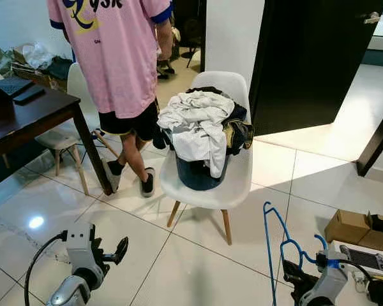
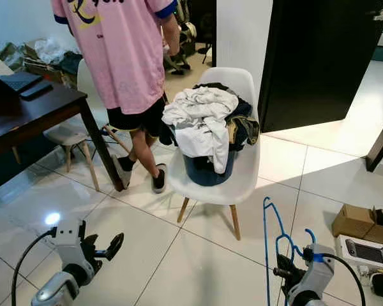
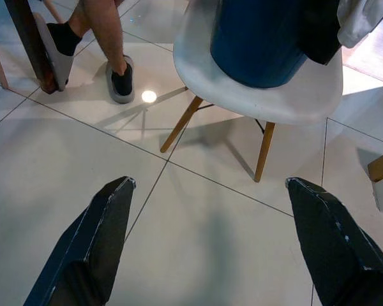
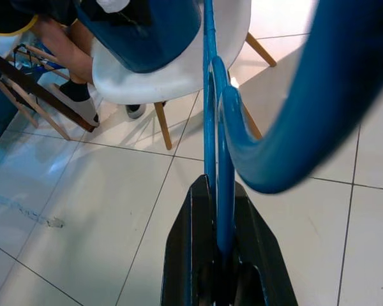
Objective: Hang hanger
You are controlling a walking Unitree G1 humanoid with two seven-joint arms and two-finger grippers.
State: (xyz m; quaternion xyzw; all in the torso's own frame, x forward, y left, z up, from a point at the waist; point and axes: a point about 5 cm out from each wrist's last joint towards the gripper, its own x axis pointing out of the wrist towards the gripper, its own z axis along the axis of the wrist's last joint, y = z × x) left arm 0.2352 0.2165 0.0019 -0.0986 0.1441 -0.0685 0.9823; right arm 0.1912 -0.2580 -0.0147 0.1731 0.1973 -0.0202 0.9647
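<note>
Bright, sharp indoor frames; lamp glare [image 1: 36, 222] glints on glossy tiles.

Both head cams sit high, looking forward and down across the glossy white floor tiles [image 1: 198, 255] at the white shell chair with wooden legs [image 1: 233, 191]; they overlap almost fully. The wrist cams ride well above the floor, aimed along their fingers, and both catch that same chair up closer.
</note>
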